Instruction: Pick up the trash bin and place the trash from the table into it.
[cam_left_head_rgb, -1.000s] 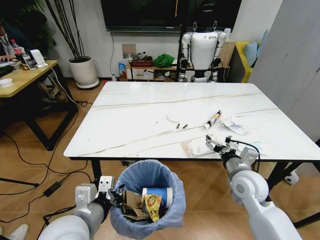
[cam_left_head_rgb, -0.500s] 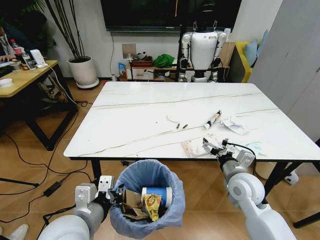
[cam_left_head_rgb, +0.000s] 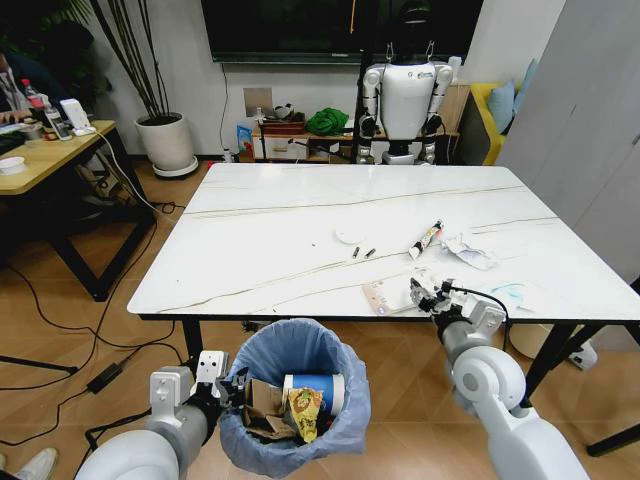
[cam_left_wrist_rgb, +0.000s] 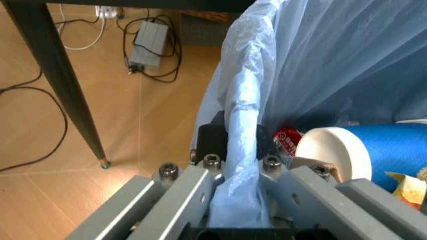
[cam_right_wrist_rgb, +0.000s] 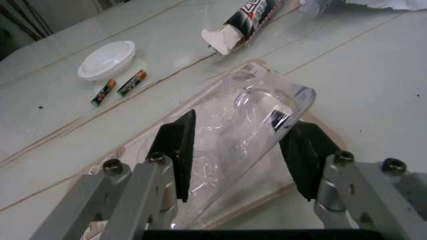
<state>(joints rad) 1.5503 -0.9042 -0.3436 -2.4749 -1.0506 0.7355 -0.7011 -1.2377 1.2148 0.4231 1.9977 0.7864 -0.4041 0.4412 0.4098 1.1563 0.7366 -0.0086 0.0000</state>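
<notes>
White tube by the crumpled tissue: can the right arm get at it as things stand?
Probably not right away: the right gripper has its jaws around a clear plastic package. The white tube lies unobstructed farther in on the table.

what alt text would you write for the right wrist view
The right gripper, jaws open, straddles a clear plastic package lying on a card on the white marble table. Beyond it lie a white tube, two small batteries and a white round lid.
</notes>
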